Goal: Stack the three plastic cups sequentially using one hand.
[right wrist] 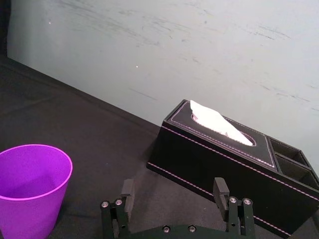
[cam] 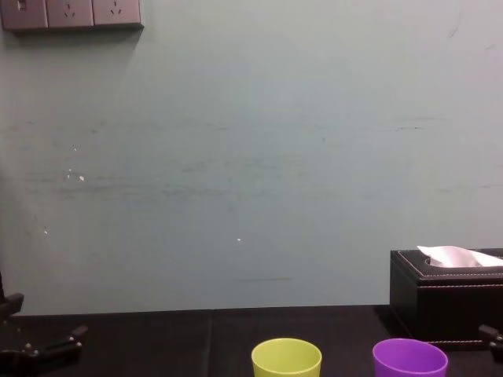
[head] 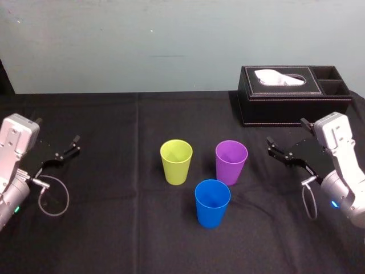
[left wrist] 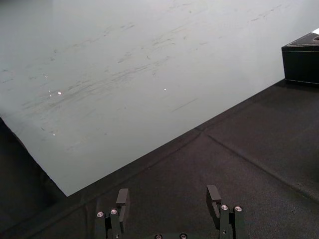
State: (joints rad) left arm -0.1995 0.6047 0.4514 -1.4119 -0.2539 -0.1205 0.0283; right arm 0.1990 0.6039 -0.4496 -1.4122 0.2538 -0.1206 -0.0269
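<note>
Three plastic cups stand upright and apart in the middle of the black table: a yellow-green cup (head: 176, 161) (cam: 286, 359), a purple cup (head: 231, 162) (right wrist: 31, 187) (cam: 409, 358) to its right, and a blue cup (head: 212, 202) nearest me. My right gripper (head: 287, 142) (right wrist: 173, 193) hovers open to the right of the purple cup, with nothing between its fingers. Far to the left of the cups, my left gripper (head: 59, 150) (left wrist: 167, 198) is open and empty over bare cloth.
A black leather tissue box (head: 293, 94) (right wrist: 234, 162) (cam: 446, 297) with a white tissue stands at the back right, behind my right gripper. A pale wall rises behind the table's far edge. Black cloth covers the table (head: 114, 228).
</note>
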